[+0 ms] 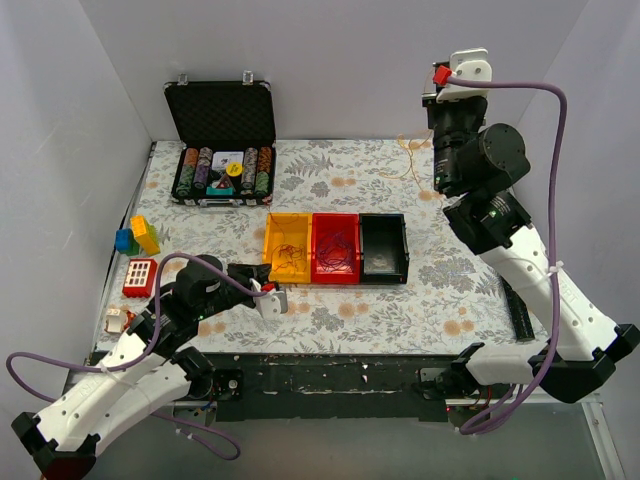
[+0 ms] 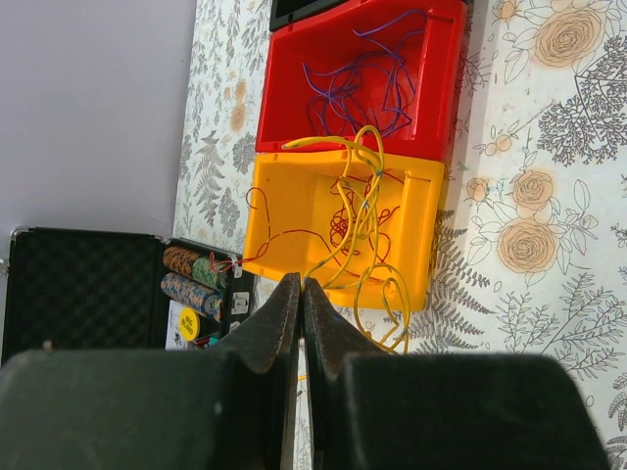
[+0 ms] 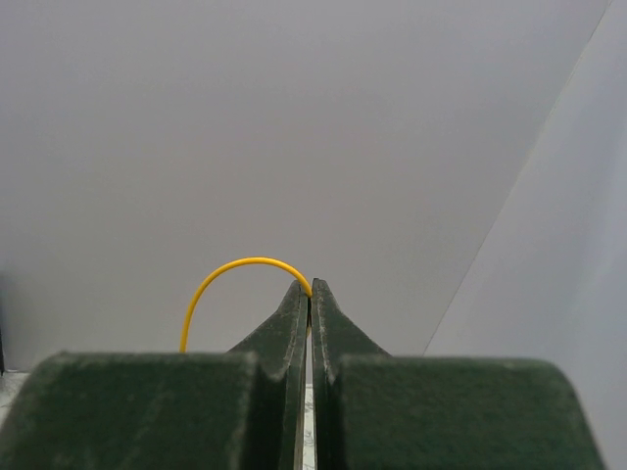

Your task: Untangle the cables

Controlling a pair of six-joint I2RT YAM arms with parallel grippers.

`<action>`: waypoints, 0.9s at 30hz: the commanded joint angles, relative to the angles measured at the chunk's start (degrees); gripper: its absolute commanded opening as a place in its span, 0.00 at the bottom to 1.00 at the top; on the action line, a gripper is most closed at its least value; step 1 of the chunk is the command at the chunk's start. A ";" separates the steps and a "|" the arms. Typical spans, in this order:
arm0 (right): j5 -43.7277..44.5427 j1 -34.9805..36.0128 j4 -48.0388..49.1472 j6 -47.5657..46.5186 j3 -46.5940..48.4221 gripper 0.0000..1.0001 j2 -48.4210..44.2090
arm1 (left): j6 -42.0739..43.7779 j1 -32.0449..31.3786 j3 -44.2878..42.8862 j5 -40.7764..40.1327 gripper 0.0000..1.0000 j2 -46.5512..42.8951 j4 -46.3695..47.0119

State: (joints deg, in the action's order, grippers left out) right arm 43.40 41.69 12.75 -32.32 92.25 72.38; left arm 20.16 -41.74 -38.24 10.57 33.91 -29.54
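Observation:
A tangle of dark red cable (image 2: 358, 211) lies in the yellow bin (image 1: 289, 250), with yellow loops hanging in the air. Purple cables (image 2: 358, 83) lie in the red bin (image 1: 335, 248). My left gripper (image 2: 301, 286) is shut just in front of the yellow bin, with a yellow strand running into its tips; it also shows in the top view (image 1: 278, 292). My right gripper (image 3: 311, 287) is raised high at the back right (image 1: 436, 98), shut on a yellow cable (image 3: 230, 269) that arcs to the left and hangs down (image 1: 410, 158).
A black bin (image 1: 384, 247) stands to the right of the red one. An open black case of poker chips (image 1: 222, 160) is at the back left. Toy blocks (image 1: 140, 235) and a red block (image 1: 139, 277) lie at the left edge.

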 commanded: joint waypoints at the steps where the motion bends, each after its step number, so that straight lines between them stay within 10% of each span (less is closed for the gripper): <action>1: 0.11 -0.47 2.01 0.50 1.09 0.01 -1.27 | 0.05 0.16 -0.70 0.86 0.00 -0.42 0.53; 27: -7.00 -0.91 -2.13 8.76 11.55 0.01 -0.75 | 0.58 0.08 -0.78 -0.37 0.00 -0.78 1.15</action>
State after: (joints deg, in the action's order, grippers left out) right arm 38.44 40.95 7.03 -23.92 100.25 72.34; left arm 20.21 -41.74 -38.24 10.48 33.63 -29.50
